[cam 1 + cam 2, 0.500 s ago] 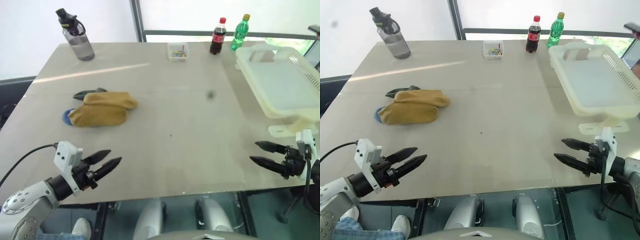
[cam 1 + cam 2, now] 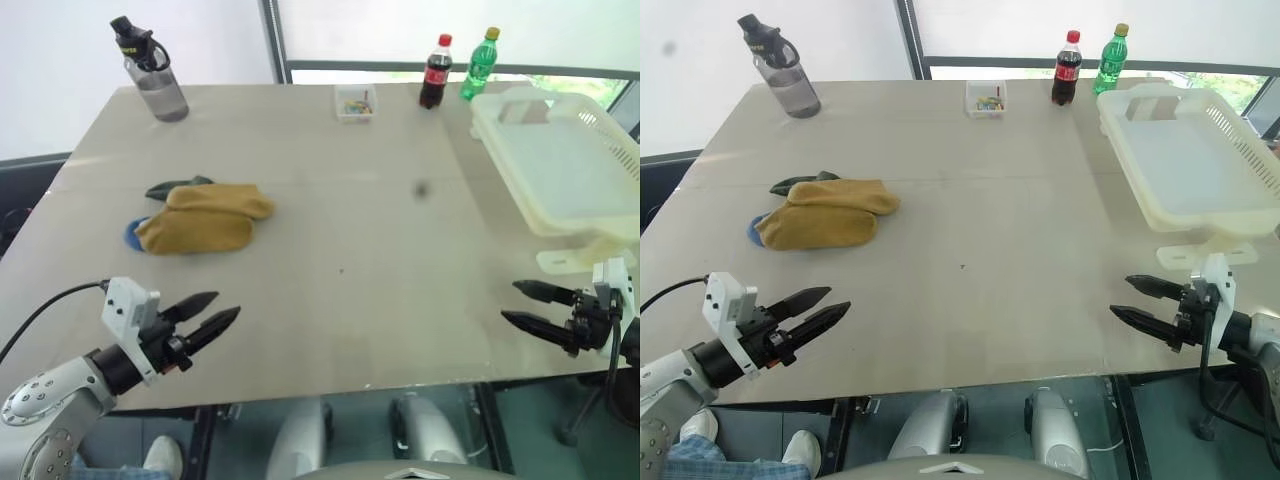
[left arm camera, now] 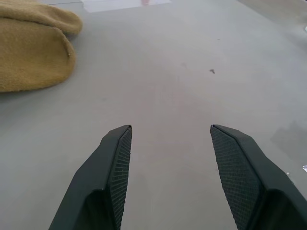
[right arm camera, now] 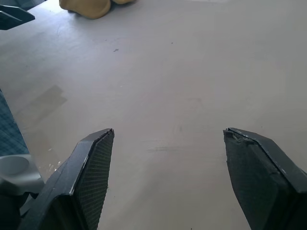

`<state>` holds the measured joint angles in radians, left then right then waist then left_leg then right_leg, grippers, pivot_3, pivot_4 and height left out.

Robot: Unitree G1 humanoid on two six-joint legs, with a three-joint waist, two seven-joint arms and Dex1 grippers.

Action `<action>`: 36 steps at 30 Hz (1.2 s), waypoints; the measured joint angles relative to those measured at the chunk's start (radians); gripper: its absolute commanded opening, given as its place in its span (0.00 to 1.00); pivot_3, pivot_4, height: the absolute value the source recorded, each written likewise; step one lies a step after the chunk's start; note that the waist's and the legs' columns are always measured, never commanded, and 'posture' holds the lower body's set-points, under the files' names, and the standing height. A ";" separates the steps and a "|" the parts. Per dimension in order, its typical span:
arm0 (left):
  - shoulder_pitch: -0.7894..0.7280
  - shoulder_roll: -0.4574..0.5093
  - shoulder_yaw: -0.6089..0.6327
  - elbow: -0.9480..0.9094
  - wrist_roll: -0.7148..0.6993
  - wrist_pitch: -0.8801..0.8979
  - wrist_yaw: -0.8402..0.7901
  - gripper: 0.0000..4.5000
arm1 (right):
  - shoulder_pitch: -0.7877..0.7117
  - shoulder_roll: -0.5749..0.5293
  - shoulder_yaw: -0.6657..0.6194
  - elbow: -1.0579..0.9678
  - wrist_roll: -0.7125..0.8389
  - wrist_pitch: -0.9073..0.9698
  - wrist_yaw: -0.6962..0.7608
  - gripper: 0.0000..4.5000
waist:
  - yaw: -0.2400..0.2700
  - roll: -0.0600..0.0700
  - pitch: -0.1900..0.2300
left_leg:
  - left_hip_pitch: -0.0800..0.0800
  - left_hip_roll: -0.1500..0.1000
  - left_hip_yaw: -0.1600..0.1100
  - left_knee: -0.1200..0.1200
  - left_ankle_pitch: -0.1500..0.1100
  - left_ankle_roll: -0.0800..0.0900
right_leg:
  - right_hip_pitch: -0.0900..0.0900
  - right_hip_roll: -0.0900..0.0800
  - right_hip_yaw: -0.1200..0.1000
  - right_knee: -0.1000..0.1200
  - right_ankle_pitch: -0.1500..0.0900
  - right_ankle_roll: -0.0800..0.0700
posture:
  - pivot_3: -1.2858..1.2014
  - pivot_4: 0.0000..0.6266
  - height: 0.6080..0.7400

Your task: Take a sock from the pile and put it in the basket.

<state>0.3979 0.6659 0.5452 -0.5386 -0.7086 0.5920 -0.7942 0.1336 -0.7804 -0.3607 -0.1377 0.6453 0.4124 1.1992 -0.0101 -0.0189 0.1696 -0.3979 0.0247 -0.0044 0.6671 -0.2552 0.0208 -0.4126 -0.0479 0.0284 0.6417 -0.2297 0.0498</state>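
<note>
The pile (image 2: 200, 218) of socks lies on the left half of the table: mustard yellow socks on top, a blue one and a dark green one peeking out at its left. The pale cream basket (image 2: 560, 165) stands at the table's far right, overhanging the edge. My left gripper (image 2: 222, 310) hovers open over the near left edge, well short of the pile, with nothing between its fingers. My right gripper (image 2: 508, 303) is open and empty over the near right edge, just in front of the basket. The left wrist view catches the yellow sock (image 3: 31, 52) ahead of the open fingers.
At the table's far edge stand a grey water bottle (image 2: 155, 72), a small clear box (image 2: 354, 103) of small items, a cola bottle (image 2: 434, 72) and a green bottle (image 2: 479, 64). The tabletop (image 2: 380, 240) is bare between pile and basket.
The left gripper has risen slightly; the right gripper has shifted a little outward. Both stay open and the socks lie as before.
</note>
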 measured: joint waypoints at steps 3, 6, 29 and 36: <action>-0.001 0.004 0.000 0.002 0.000 -0.003 -0.001 0.61 | 0.000 0.000 0.000 0.000 0.000 0.000 0.000 0.83 | 0.000 0.000 0.000 | 0.000 0.000 0.000 0.000 0.000 0.000 | 0.000 0.000 0.000 0.000 0.000 0.000 | 0.52 0.24 1.00; -0.001 0.008 -0.001 0.003 0.001 -0.009 -0.007 0.61 | 0.000 0.000 0.000 -0.001 0.000 0.000 0.000 0.83 | 0.000 0.000 0.000 | 0.000 0.000 0.000 0.000 0.000 0.000 | 0.000 0.000 0.000 0.000 0.000 0.000 | 0.52 0.24 1.00; -0.023 0.009 0.000 0.010 -0.040 -0.027 -0.041 0.61 | -0.010 0.040 0.029 -0.040 0.028 -0.090 0.045 0.83 | 0.000 0.000 0.000 | 0.000 0.000 0.000 0.000 0.000 0.000 | 0.000 0.000 0.000 0.000 0.000 0.000 | 0.52 0.24 1.00; -0.043 0.013 0.001 0.023 -0.053 -0.029 -0.052 0.61 | -0.004 0.054 0.026 -0.118 0.079 -0.106 0.057 0.83 | 0.000 0.001 0.001 | 0.000 0.000 0.000 0.000 0.000 0.000 | 0.000 0.000 0.000 0.000 0.000 0.000 | 0.52 0.24 1.00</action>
<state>0.3547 0.6786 0.5466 -0.5156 -0.7613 0.5630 -0.8462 0.1293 -0.7262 -0.3342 -0.2554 0.7244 0.3062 1.2565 -0.0101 -0.0183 0.1703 -0.3979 0.0248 -0.0042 0.6671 -0.2551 0.0208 -0.4125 -0.0477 0.0283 0.6419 -0.2297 0.0499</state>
